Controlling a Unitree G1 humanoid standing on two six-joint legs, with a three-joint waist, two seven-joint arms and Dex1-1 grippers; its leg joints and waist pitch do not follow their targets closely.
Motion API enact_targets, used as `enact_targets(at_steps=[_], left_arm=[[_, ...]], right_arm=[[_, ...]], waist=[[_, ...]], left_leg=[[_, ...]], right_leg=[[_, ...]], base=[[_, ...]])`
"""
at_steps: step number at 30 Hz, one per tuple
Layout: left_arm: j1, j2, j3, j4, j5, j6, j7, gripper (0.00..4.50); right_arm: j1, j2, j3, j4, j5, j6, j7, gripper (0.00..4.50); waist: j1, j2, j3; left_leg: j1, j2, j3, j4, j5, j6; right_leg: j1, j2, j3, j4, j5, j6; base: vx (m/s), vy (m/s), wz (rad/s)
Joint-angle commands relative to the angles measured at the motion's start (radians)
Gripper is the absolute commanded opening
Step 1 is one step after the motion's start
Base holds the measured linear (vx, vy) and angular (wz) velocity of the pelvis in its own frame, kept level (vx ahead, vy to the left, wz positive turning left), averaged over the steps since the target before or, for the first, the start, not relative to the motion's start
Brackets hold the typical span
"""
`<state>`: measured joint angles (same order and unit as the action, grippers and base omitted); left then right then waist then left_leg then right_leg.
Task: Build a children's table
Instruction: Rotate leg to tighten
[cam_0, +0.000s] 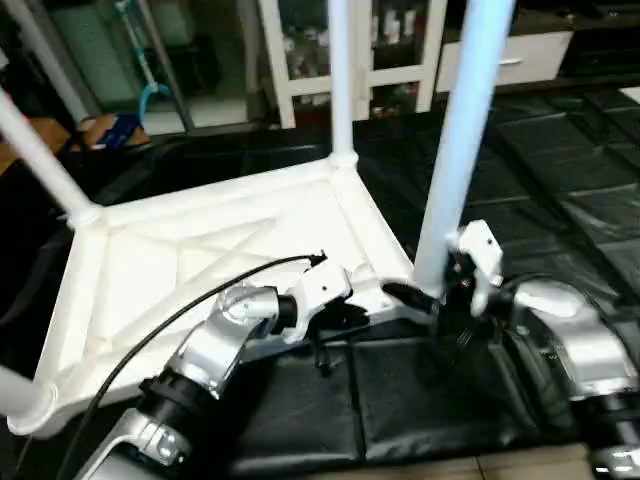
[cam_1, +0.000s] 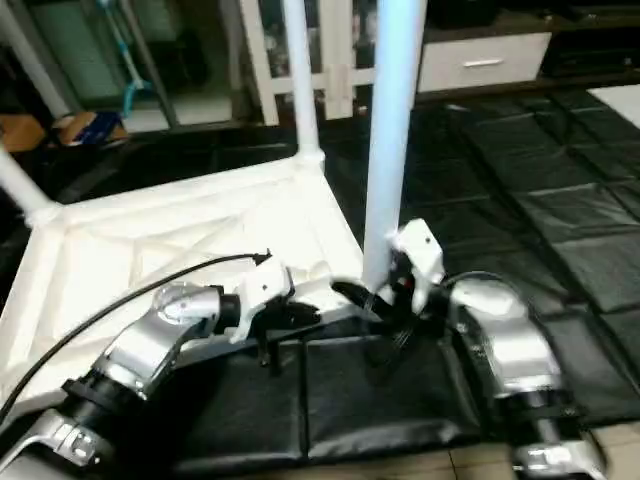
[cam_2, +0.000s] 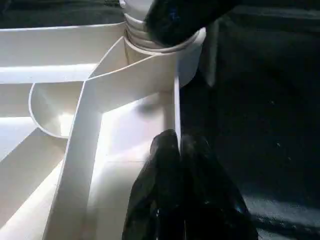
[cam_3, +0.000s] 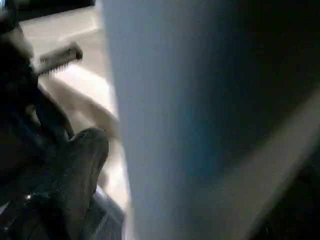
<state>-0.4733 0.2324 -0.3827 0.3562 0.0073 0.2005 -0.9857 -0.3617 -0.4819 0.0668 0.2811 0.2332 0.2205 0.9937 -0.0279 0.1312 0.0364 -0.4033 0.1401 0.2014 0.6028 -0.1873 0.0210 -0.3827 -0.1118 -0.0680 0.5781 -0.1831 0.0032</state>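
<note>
Forearms of silver metal reach forward and down from me, both bent inward toward the near corner of the tabletop (cam_0: 200, 250). The tabletop lies upside down on black padded floor mats (cam_0: 560, 170), its ribbed underside facing up. My left end effector (cam_2: 180, 150) is clenched, its two black fingers pressed together with nothing between them, and the tips are close to the thin rim of the tabletop near the corner socket (cam_2: 165, 47). A black cable (cam_0: 170, 320) runs along my left forearm to the wrist. My right end effector (cam_0: 415, 297) is at the base of the nearest leg (cam_0: 460, 130), which stands upright in that corner socket; one black finger (cam_0: 400, 295) lies beside the foot of the leg, and I cannot tell from what I see whether the fingers are released or grasping the leg. A second leg (cam_0: 340, 80) stands in the far corner, and a third leg (cam_0: 35, 150) rises tilted at the left corner. Behind the mats stands a white cabinet with glass doors (cam_0: 385, 45) and a white drawer unit (cam_0: 520, 55).
</note>
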Motion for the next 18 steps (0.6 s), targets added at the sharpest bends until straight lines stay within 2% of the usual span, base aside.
enact_targets(at_steps=[1, 4, 8, 16, 18], left_arm=[[0.038, 0.023, -0.049, -0.009, 0.010, 0.028, -0.046, 0.00], [0.045, 0.031, -0.053, -0.022, 0.006, 0.034, -0.055, 0.00], [0.051, 0.040, -0.054, -0.038, 0.002, 0.043, -0.068, 0.00], [0.052, 0.046, -0.055, -0.045, 0.003, 0.048, -0.073, 0.00], [0.052, 0.049, -0.058, -0.051, 0.002, 0.056, -0.075, 0.00]], right_arm=[[0.000, -0.031, 0.023, -0.016, 0.016, 0.023, 0.077, 4.31], [0.001, -0.058, 0.038, -0.002, 0.017, 0.029, 0.132, 4.09], [0.000, -0.073, 0.045, 0.010, 0.011, 0.033, 0.166, 3.76], [-0.007, -0.072, 0.040, 0.018, 0.018, 0.036, 0.164, 3.04], [-0.008, -0.074, 0.039, 0.021, 0.021, 0.040, 0.173, 2.85]], waist=[[0.009, -0.026, -0.063], [0.017, -0.029, -0.060], [0.021, -0.029, -0.061], [0.025, -0.029, -0.066], [0.027, -0.025, -0.068]], left_leg=[[0.028, 0.093, -0.044, -0.074, -0.188, 0.149], [0.027, 0.090, -0.041, -0.075, -0.219, 0.132], [0.029, 0.091, -0.042, -0.075, -0.213, 0.122], [0.027, 0.089, -0.042, -0.069, -0.167, 0.138], [0.028, 0.089, -0.043, -0.067, -0.149, 0.145]], right_leg=[[0.035, -0.050, 0.030, -0.047, -0.087, -0.255], [0.034, -0.051, 0.033, -0.051, -0.130, -0.253], [0.033, -0.051, 0.034, -0.052, -0.151, -0.246], [0.035, -0.050, 0.032, -0.046, -0.103, -0.253], [0.035, -0.050, 0.031, -0.043, -0.081, -0.257]], base=[[0.000, 0.000, 0.00], [0.000, 0.000, 0.00], [0.000, 0.000, 0.00], [0.000, 0.000, 0.00], [0.000, 0.000, 0.00]])
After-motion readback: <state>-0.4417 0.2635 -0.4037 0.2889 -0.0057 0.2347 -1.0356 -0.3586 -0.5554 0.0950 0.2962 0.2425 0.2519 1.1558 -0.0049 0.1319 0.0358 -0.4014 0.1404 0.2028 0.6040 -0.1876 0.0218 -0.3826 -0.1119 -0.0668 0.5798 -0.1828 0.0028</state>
